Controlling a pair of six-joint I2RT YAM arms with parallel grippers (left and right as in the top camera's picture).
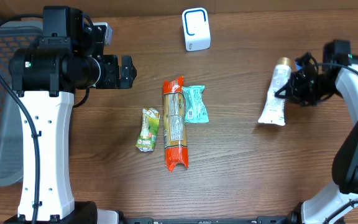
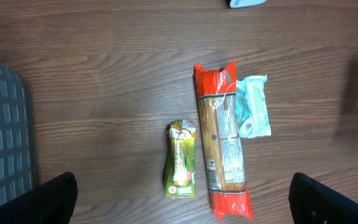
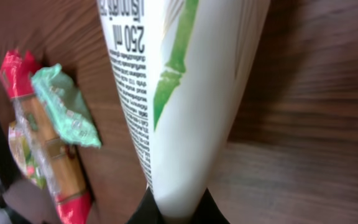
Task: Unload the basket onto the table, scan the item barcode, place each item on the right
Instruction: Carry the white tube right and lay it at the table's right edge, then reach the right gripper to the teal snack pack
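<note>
Tube: the white tube (image 1: pixel 273 96) with its gold cap sits well to the right of the white scanner (image 1: pixel 196 29) and nearer the robot. I cannot tell whether it rests on the surface or hangs just clear of it.
Right fingers: the right gripper (image 3: pixel 176 208) is closed hard on the tube, pinching a narrow part of it. The printed face runs away from the pinch in the wrist view.
Left fingers: the left gripper (image 1: pixel 127 71) is spread wide and empty, hovering to the left of the scanner.
Slip risk: that is a thin bite on a soft, glossy tube, so the long body could swing, twist or drop once it travels.
Read risk: only small text and a green stripe show, and no bars are in sight. If the wrong face meets the scanner, it reads nothing.
Bump risk: the scanner looks light, and a swinging tube end could knock it askew.
Path risk: the teal packet (image 1: pixel 195 104) and the long pasta pack (image 1: pixel 174 122) lie nearer the robot than the scanner. A low carry that drifts their way could drag across them.
</note>
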